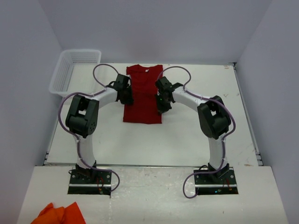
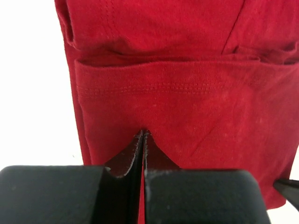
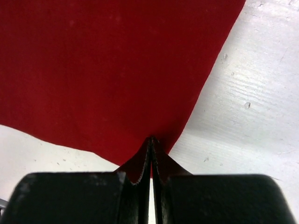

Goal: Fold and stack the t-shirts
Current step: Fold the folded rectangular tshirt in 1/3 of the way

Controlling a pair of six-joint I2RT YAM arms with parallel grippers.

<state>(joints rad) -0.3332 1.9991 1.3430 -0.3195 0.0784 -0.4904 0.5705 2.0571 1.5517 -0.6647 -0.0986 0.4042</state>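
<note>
The left gripper (image 2: 143, 133) is pinched shut on one side of the dark red soft cotton t-shirt (image 1: 143, 95). The right gripper (image 3: 151, 139) is pinched shut on the other side. The shirt lies between them on the white table (image 1: 187, 135).

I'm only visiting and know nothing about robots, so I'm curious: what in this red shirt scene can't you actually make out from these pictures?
1. Top view: the fingertips of the left hand and right hand, covered by their own wrists.
2. Top view: the orange cloth, cut off by the bottom edge; what it is remains unclear.
3. Wrist views: the outline of the t-shirt, cropped by the frame edges.
4. Top view: how many layers it is folded into, too small to count.
</note>
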